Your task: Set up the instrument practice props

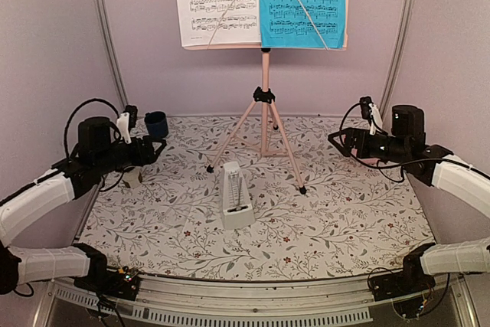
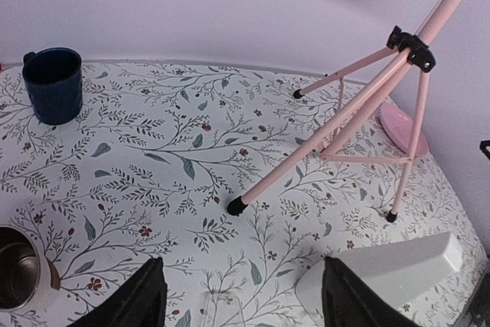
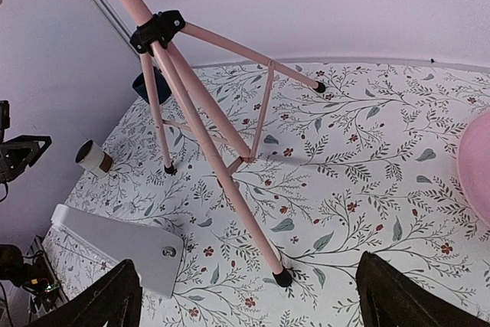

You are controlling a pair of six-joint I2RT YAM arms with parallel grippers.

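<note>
The pink tripod music stand [image 1: 265,116] is upright at the back middle of the floral table. On its desk are a white sheet [image 1: 217,1] of music on the left and a bright blue sheet [image 1: 302,1] on the right. Each sheet is crossed by a thin retaining arm. The small white metronome [image 1: 236,195] stands in front of the tripod. My left gripper [image 1: 153,147] hovers at the left, open and empty, pointing toward the stand leg [image 2: 329,139] and metronome [image 2: 390,269]. At the right my right gripper [image 1: 341,139] is open and empty, facing the stand [image 3: 207,128] and metronome [image 3: 115,243].
A dark blue cup [image 1: 156,123] sits at the back left. A small metal-lined cup [image 2: 19,277] stands near the left arm. A pink plate [image 3: 476,166] lies at the right by the wall. Purple walls close in the table on three sides.
</note>
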